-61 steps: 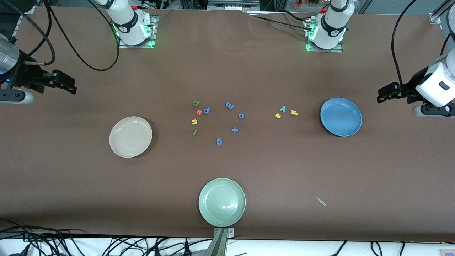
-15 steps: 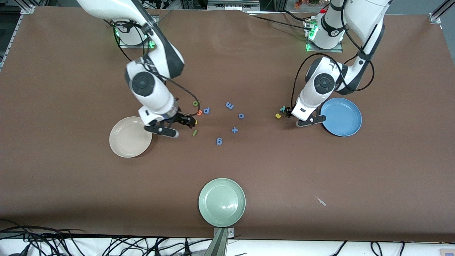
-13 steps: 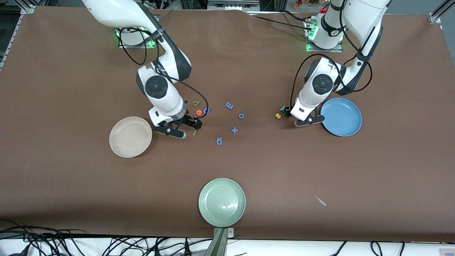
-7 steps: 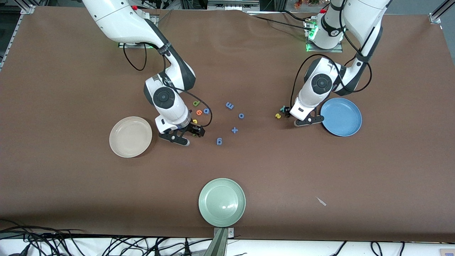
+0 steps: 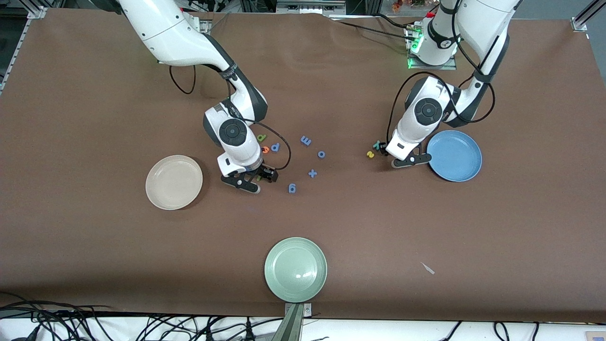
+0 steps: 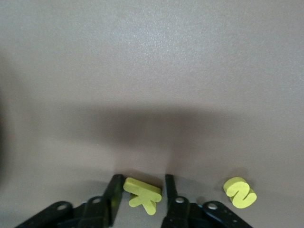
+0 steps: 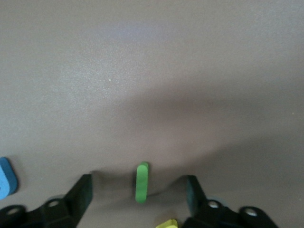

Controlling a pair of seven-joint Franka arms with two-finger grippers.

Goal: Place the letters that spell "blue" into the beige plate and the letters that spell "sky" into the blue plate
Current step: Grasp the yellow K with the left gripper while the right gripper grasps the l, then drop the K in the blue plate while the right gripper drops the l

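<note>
1. The right gripper (image 5: 259, 176) is reaching down to the table, jaws open astride the green l (image 7: 142, 182), apart from it.
2. The left gripper (image 6: 140, 199) is standing low beside the blue plate (image 5: 454, 156), fingers bracketing the yellow k (image 6: 143, 194); contact unclear.
3. The beige plate (image 5: 173, 182) is lying bare.

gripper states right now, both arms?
Left gripper: fingers around the yellow k, grip not confirmed.
Right gripper: open, straddling the green l on the table.
</note>
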